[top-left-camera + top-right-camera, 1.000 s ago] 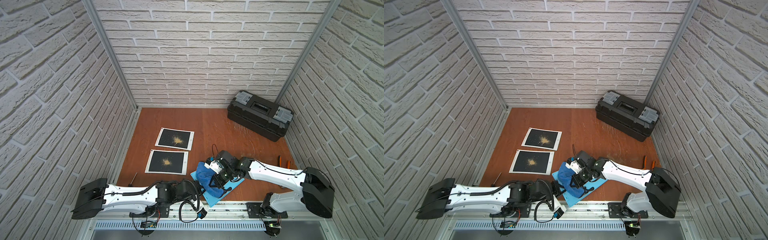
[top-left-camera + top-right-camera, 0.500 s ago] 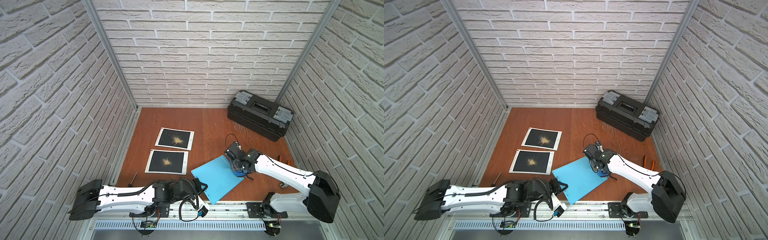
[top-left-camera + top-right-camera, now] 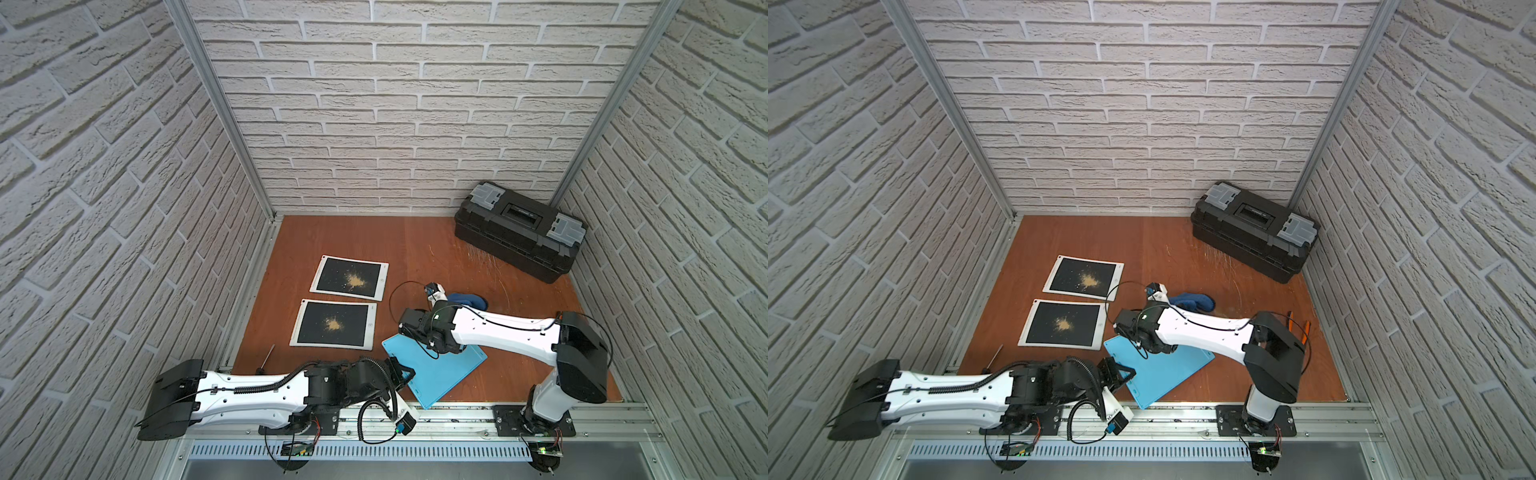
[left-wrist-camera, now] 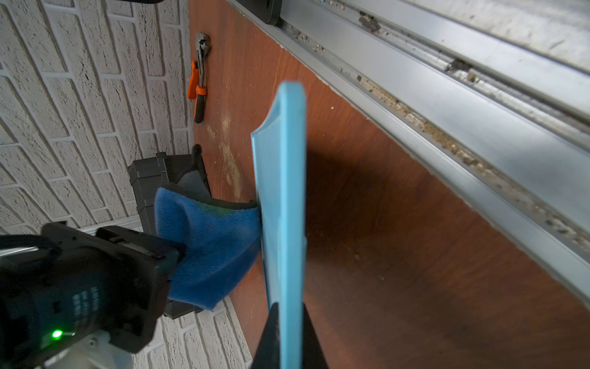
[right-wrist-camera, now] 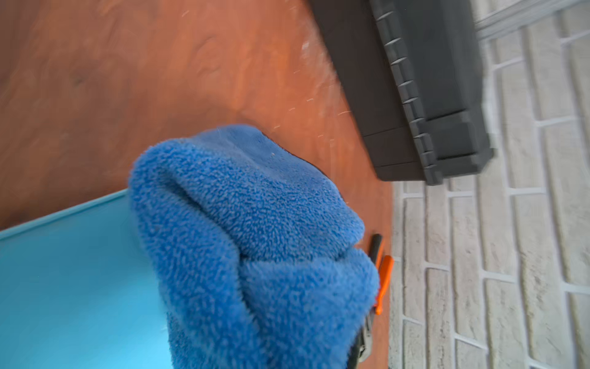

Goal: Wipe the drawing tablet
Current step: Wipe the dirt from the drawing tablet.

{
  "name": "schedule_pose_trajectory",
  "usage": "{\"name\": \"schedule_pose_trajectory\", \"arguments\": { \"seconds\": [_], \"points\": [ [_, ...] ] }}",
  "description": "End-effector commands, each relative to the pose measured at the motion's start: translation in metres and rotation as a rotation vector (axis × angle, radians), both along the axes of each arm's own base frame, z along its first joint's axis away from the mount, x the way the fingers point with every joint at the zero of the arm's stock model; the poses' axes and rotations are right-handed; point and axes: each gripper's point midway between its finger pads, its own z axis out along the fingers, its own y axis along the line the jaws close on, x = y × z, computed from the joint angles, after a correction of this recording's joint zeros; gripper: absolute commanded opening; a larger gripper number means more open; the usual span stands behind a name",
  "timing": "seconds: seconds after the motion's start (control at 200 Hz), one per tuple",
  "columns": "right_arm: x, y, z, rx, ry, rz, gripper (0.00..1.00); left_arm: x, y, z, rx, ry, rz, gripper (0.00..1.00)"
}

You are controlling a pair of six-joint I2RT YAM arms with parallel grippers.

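The wiping looks well advanced on the light-blue drawing tablet (image 3: 432,370), which sits at the near edge of the worktop (image 3: 415,249), apparently raised off it, with its near corner pinched in the clenched jaws of the left gripper (image 3: 405,374); the right gripper (image 4: 177,255), jaws clamped on the blue cloth (image 4: 207,246), holds the cloth in the air just beyond the tablet's far edge. Its face looks smooth, plain and free of dust; the farther dusty tablet (image 3: 351,277) and the nearer dusty tablet (image 3: 334,323) carry yellow powder, so I judge them unwiped.
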Motion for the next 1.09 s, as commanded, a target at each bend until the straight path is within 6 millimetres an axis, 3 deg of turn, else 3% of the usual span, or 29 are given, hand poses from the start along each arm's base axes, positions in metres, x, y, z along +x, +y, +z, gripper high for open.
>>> {"name": "schedule_pose_trajectory", "arguments": {
  "seconds": [0.0, 0.11, 0.3, 0.405, 0.505, 0.61, 0.825, 0.965, 1.09],
  "points": [
    [0.0, 0.019, -0.022, 0.117, 0.057, -0.009, 0.03, 0.002, 0.009, -0.008, 0.061, -0.029, 0.005, 0.0],
    [0.011, 0.022, -0.044, 0.147, 0.101, -0.054, 0.03, 0.002, 0.009, -0.008, 0.059, -0.029, 0.003, 0.0],
    [0.046, 0.016, -0.064, 0.211, 0.15, -0.128, 0.02, 0.002, 0.009, -0.01, 0.066, -0.03, 0.006, 0.0],
    [0.049, 0.015, -0.073, 0.164, 0.189, -0.116, 0.03, 0.003, 0.01, -0.01, 0.067, -0.032, 0.012, 0.0],
    [0.03, 0.006, -0.089, 0.154, 0.248, -0.113, 0.03, 0.008, 0.011, -0.01, 0.072, -0.042, 0.039, 0.0],
    [-0.004, -0.019, -0.105, 0.128, 0.302, -0.128, 0.03, 0.014, 0.013, -0.011, 0.082, -0.058, 0.072, 0.0],
    [-0.071, -0.052, -0.114, 0.117, 0.374, -0.172, 0.03, 0.022, 0.013, -0.012, 0.088, -0.069, 0.116, 0.0],
    [-0.099, -0.058, -0.118, 0.196, 0.421, -0.215, 0.03, 0.027, 0.015, -0.011, 0.089, -0.08, 0.14, 0.0],
    [-0.107, -0.06, -0.113, 0.23, 0.428, -0.227, 0.03, 0.028, 0.016, -0.008, 0.082, -0.084, 0.15, 0.0]
  ]
}}
